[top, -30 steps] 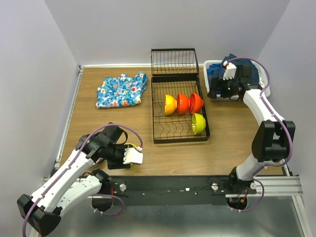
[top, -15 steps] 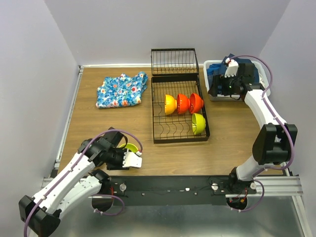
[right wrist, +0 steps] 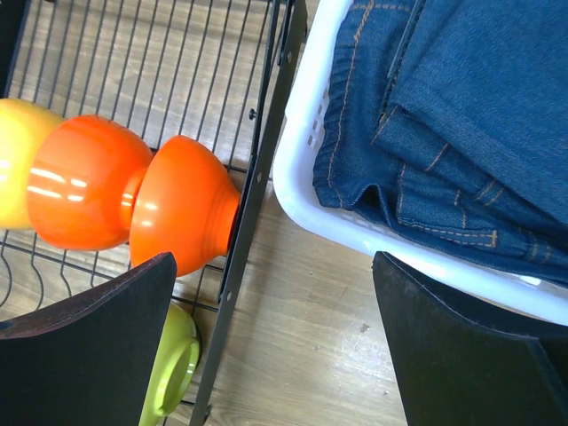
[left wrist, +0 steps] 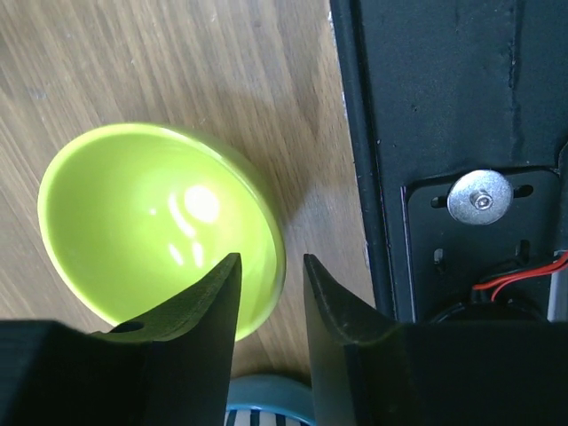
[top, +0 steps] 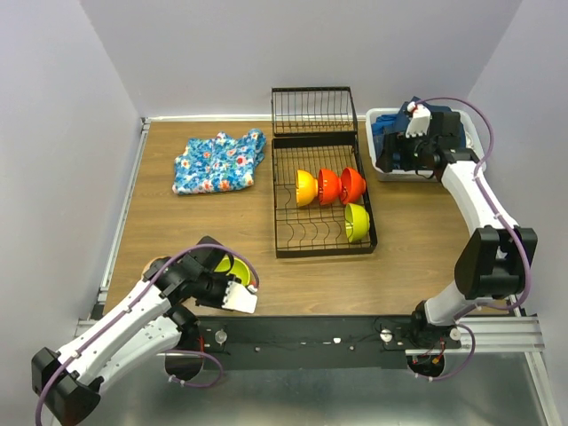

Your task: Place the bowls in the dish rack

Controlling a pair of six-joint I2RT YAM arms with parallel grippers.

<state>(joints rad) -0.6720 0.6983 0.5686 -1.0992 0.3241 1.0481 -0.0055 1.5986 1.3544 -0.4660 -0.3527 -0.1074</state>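
The loose green bowl sits mouth-up on the surface at about 7 o'clock, close to the black rail at the near edge. It is well apart from the rack, which runs from the centre toward 12. The left tool straddles the bowl's rim, at its 4 o'clock in the wrist view, with one finger inside and one outside and a narrow gap between them — whether the pads press the rim yet I cannot tell. The step in hand looks like the pick-up of this bowl. Next, as I judge it, comes a firm pinch on the thin rim, then a lift and a carry toward 1 o'clock to a free divider, tipping the bowl on edge like the others. Four are racked already: a yellow bowl and two orange bowls in a row, and a racked green bowl at the rack's 4 o'clock corner. A blue rim, maybe another bowl, shows under the left tool, mostly hidden. The right tool hangs with its fingers wide apart and holds nothing, above the seam between the rack and the white basket of jeans at 2 o'clock. A floral cloth lies at 11. No brand or writing can be read.
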